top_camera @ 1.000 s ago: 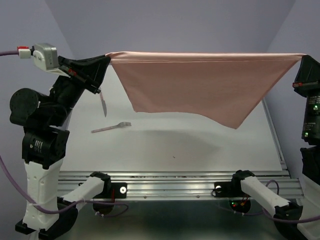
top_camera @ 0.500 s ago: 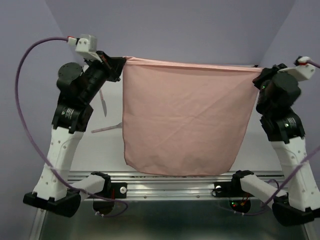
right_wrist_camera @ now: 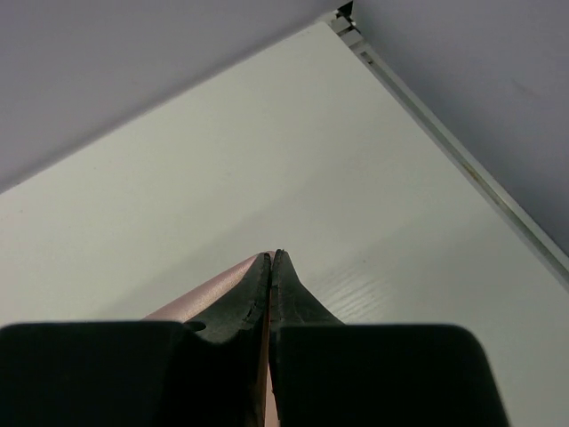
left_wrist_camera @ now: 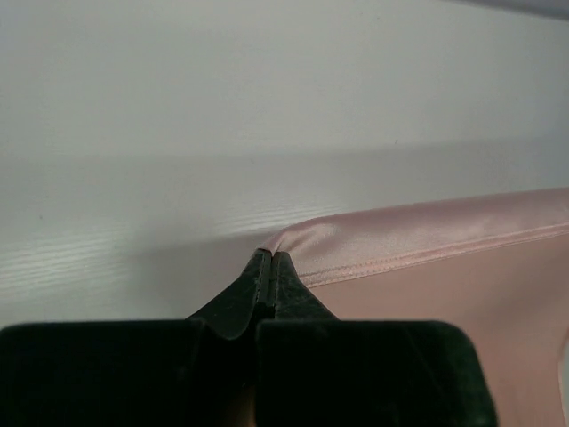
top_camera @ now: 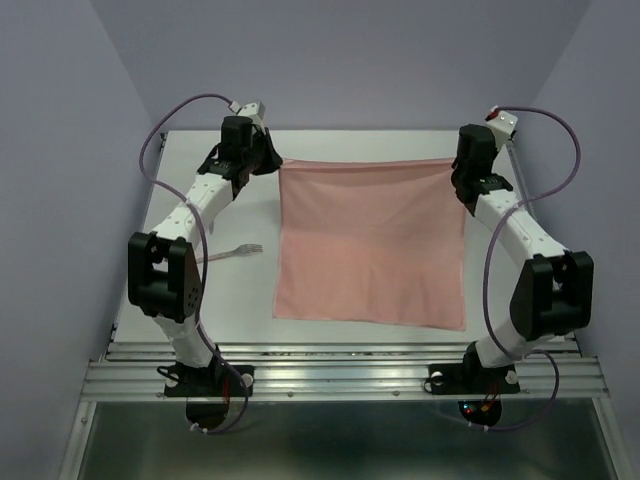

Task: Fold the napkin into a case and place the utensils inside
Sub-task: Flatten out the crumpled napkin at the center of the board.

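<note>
White table (top_camera: pixel 235 300), napkin (top_camera: pixel 370 245) held up off it, left gripper (top_camera: pixel 276 163) and right gripper (top_camera: pixel 455 166) pinching corners

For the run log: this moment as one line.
napkin held up off table | left fingers shut on far-left corner | right fingers shut on far-right corner | fork left of napkin

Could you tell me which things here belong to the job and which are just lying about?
Belongs to the job:
- thin salmon-pink cloth napkin, held up off the table, far corners pinched by left gripper and right gripper
- small silvery-tined fork with pale pink handle, left of it

Not part of it:
- white table
- metal rail at its near edge
</note>
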You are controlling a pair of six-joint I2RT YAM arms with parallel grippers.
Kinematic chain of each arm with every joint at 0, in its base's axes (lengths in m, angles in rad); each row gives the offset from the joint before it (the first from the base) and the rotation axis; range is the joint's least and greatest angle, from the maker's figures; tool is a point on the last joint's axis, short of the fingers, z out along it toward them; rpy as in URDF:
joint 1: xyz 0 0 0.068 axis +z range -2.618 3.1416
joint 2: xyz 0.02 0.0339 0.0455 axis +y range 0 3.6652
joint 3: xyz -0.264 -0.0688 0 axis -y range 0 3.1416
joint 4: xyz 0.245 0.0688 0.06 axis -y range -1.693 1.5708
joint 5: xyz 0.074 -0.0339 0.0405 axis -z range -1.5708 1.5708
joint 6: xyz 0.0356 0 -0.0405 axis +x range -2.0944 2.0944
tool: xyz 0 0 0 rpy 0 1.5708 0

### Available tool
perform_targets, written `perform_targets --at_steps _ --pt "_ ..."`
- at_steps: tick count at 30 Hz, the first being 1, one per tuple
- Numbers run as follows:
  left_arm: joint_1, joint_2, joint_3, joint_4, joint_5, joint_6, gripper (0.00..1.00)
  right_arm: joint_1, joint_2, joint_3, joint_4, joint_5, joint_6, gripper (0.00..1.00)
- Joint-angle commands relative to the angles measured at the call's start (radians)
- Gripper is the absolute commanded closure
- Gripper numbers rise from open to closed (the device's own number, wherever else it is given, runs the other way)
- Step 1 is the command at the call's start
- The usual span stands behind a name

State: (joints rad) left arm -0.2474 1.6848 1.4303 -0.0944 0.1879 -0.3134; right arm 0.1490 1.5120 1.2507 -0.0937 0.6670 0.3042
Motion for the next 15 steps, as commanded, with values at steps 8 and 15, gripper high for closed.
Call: perform_targets --at_steps 8,15 --pt "0.045 0.333 0.378 0.018 0.045 -0.007 1.0 -0.098 0.332 0.209 0.281 -0.213 0.016 0.99" --pt "0.059 0.467 0.618 -0.107 0.073 0.008 1.0 -0.108 0.402 0.273 0.282 -0.323 0.061 0.99"
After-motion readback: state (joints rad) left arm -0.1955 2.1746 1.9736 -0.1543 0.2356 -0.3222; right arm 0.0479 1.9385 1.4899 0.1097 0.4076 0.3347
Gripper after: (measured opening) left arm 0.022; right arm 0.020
